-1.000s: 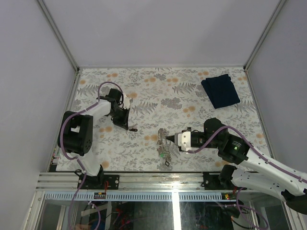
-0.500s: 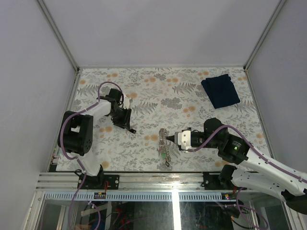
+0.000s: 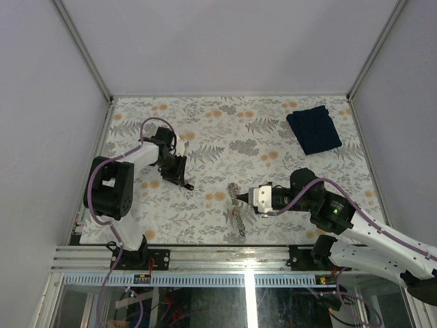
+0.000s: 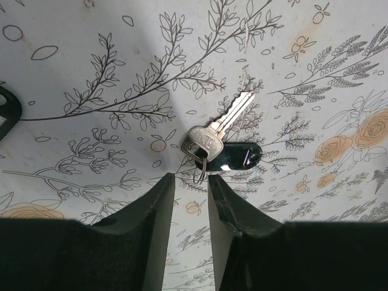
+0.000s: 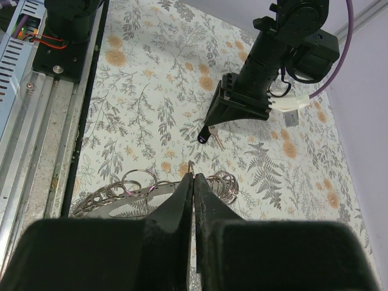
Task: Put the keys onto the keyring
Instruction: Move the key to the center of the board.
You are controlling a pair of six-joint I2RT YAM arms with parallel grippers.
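Just ahead of my left hand (image 4: 191,179), whose fingers stand apart and empty, the keys (image 4: 207,142) lie flat on the table (image 4: 91,54), the silver blade pointing away and rightward. Well beyond them my right hand (image 5: 193,176) is pinched shut on the keyring (image 5: 130,185), so my left is nearer the keys.

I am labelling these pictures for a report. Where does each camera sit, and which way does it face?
Top external: fixed above and behind the bases, looking down on the table; both arms show.
Left wrist: on the left arm, looking down at the keys; its open jaws show below.
Right wrist: on the right arm, looking across the table to the left arm; its shut jaws pinch the keyring.
Shared: both wrist views show the keys.
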